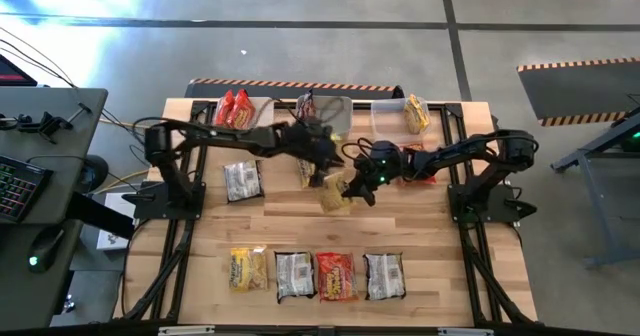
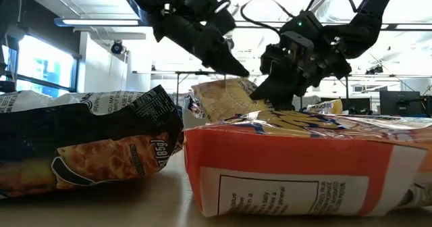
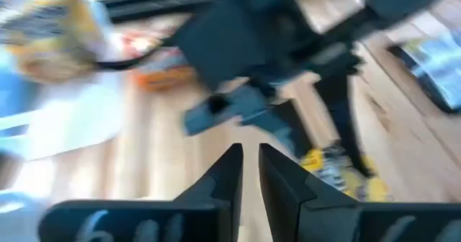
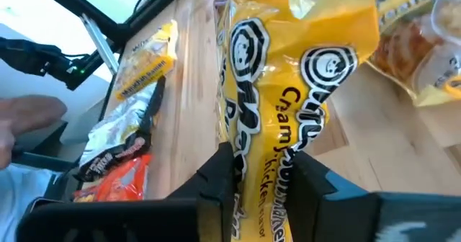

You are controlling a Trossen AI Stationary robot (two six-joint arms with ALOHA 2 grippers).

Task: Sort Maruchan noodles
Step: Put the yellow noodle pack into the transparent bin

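While pinched upright, the yellow packet (image 4: 288, 119) fills the right claw (image 4: 263, 171)

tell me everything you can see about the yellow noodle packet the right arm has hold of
The yellow packet is a crinkled, glossy plastic wrapper with black spiral logos and dark lettering. The right gripper has its dark fingers shut on one end, so it hangs tilted above the middle of the wooden table. The left gripper sits just beside it with its fingers nearly together, holding nothing.
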